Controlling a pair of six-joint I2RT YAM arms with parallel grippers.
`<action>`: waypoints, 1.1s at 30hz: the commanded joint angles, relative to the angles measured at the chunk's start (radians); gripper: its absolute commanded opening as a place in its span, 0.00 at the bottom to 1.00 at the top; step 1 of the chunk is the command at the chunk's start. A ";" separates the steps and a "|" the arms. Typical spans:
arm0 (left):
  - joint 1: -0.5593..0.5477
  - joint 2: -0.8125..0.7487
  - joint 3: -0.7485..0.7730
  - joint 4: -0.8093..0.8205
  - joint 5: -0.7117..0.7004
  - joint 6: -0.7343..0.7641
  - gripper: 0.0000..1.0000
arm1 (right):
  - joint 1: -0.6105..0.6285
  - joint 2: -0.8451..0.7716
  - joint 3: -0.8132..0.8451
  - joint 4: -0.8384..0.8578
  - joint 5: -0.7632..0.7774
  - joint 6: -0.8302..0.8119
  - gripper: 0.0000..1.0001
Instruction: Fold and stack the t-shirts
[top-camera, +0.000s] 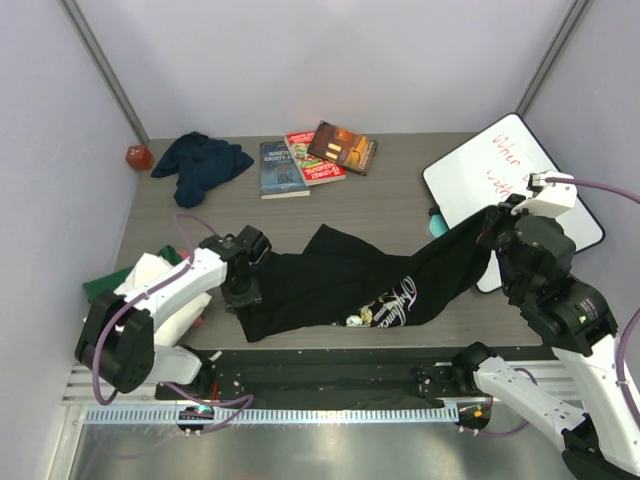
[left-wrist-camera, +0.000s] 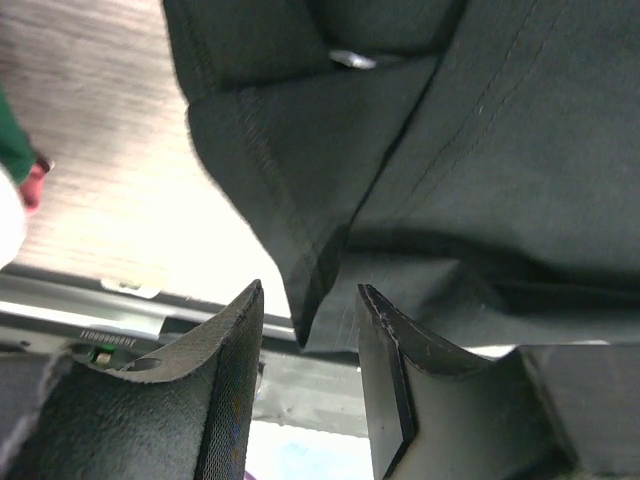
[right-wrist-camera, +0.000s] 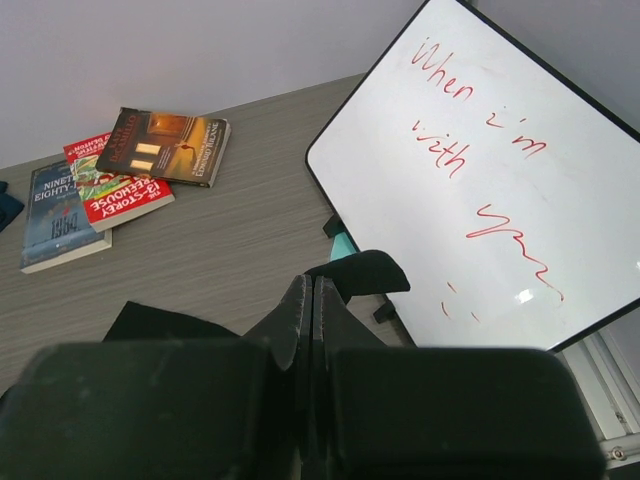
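Observation:
The large black t-shirt (top-camera: 340, 285) lies stretched across the table front, white lettering showing. Its right end is lifted to my right gripper (top-camera: 492, 238), which is shut on it; black cloth (right-wrist-camera: 370, 272) pokes out past the closed tips (right-wrist-camera: 311, 282). My left gripper (top-camera: 245, 285) is at the shirt's left edge and open; in the left wrist view a hem corner of the black t-shirt (left-wrist-camera: 450, 180) hangs into the gap (left-wrist-camera: 310, 300), untouched by either finger. A navy t-shirt (top-camera: 200, 160) lies crumpled at the back left. Folded white (top-camera: 150, 270) and green (top-camera: 100, 287) t-shirts sit under the left arm.
Three books (top-camera: 315, 160) lie at the back centre. A whiteboard (top-camera: 500, 180) with red writing leans at the right, a teal mat (right-wrist-camera: 343, 243) peeking from under it. A red cube (top-camera: 138, 156) sits in the back left corner. The black mounting rail (top-camera: 320, 365) runs along the near edge.

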 joint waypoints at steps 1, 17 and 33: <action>0.004 0.029 -0.019 0.093 0.009 0.006 0.43 | -0.001 -0.002 -0.004 0.050 0.023 -0.008 0.01; 0.004 0.073 -0.063 0.188 0.073 0.001 0.39 | -0.001 0.001 -0.010 0.050 0.025 -0.008 0.01; 0.004 0.055 -0.028 0.144 0.033 0.020 0.00 | -0.001 0.006 -0.009 0.050 0.014 0.001 0.01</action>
